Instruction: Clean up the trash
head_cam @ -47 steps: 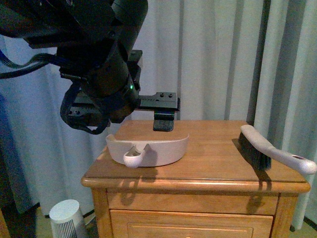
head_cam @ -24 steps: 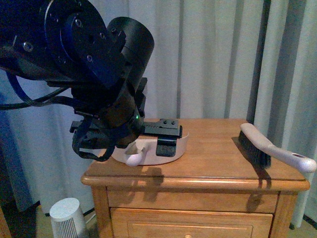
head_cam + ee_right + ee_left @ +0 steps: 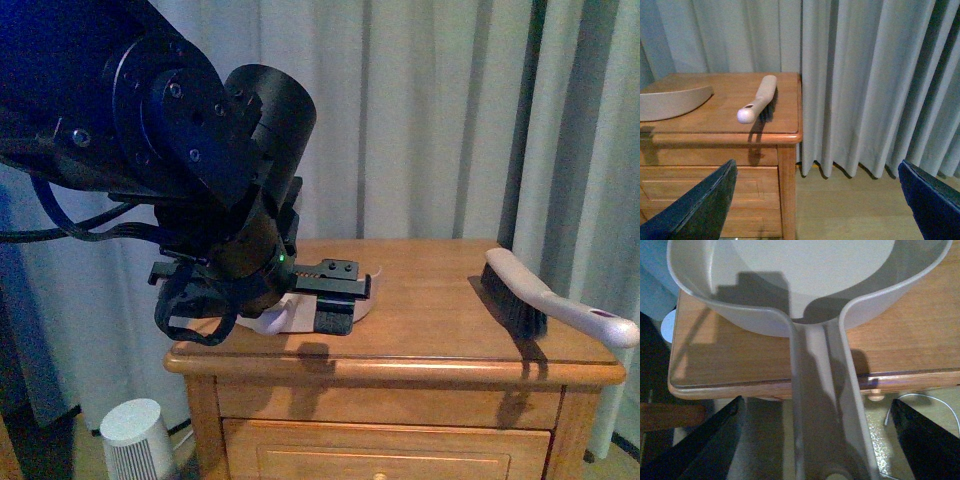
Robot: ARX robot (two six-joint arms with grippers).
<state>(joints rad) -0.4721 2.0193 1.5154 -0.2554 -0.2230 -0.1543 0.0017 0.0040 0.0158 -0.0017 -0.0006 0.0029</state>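
Note:
The pale pink dustpan (image 3: 291, 318) sits on the left part of the wooden nightstand (image 3: 430, 345), mostly hidden behind my left arm. In the left wrist view its bowl (image 3: 805, 270) lies on the top and its handle (image 3: 822, 390) sticks out past the front edge. My left gripper (image 3: 817, 440) is open, with one finger on each side of the handle and clear gaps between. My right gripper (image 3: 820, 210) is open and empty, off to the right of the nightstand above the floor. No wad of plastic film shows in any view.
A hand brush (image 3: 540, 300) with dark bristles lies on the right part of the nightstand; it also shows in the right wrist view (image 3: 757, 100). Grey curtains (image 3: 450, 120) hang behind. A small white ribbed appliance (image 3: 135, 440) stands on the floor at the left.
My left arm has come down and forward, from above the dustpan to level with its handle, and now covers most of the dustpan. The brush has not moved.

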